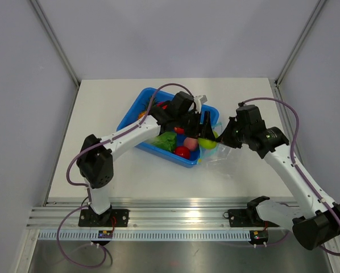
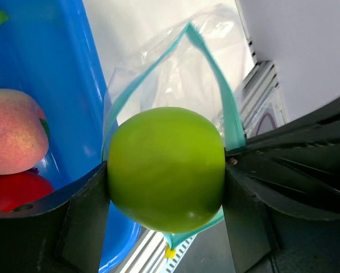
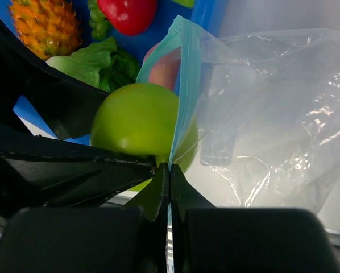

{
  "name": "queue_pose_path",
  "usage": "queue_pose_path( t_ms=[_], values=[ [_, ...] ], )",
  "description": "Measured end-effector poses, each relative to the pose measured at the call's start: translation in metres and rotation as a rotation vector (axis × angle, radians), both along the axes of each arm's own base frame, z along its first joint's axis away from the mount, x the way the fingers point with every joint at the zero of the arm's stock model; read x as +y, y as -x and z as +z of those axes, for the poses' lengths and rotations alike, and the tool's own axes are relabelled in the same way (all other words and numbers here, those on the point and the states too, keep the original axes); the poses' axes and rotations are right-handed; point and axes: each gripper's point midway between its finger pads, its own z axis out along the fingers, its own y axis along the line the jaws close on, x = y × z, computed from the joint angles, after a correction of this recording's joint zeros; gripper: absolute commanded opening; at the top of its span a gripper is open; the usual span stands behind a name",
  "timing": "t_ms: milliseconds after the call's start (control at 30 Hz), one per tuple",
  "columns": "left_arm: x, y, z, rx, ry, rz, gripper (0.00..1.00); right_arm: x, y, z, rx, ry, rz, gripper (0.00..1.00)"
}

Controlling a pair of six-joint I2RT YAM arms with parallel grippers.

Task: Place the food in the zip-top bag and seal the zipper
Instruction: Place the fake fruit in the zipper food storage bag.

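Observation:
My left gripper (image 1: 206,135) is shut on a green apple (image 2: 166,169), holding it at the open mouth of the clear zip-top bag (image 2: 175,74). The apple also shows in the top view (image 1: 207,143) and the right wrist view (image 3: 137,126). My right gripper (image 3: 169,170) is shut on the teal-blue zipper strip (image 3: 184,85) and holds that mouth edge up. The bag's body (image 3: 278,114) hangs to the right of it. The zipper loop (image 2: 218,79) stands open behind the apple. Other food lies in the blue tray: a pink peach (image 2: 13,131), red fruit (image 1: 182,152), lettuce (image 3: 93,62), a pineapple (image 3: 45,25).
The blue tray (image 1: 137,111) sits mid-table under my left arm, its near rim beside the bag (image 1: 221,151). The aluminium rail (image 1: 175,207) runs along the table's near edge. Enclosure posts stand at the back corners.

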Motion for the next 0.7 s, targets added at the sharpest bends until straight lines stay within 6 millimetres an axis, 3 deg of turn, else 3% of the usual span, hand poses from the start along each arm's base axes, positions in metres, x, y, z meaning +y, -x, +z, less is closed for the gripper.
queue_pose_path(
  t_ms=[500,700],
  values=[
    [0.003,0.001,-0.008,-0.163,-0.228,-0.013,0.00,0.000,-0.001,-0.003,0.005,-0.012,-0.021,0.00],
    [0.004,0.005,-0.018,-0.186,-0.289,-0.018,0.00,0.009,-0.002,0.021,-0.072,-0.095,-0.006,0.00]
  ],
)
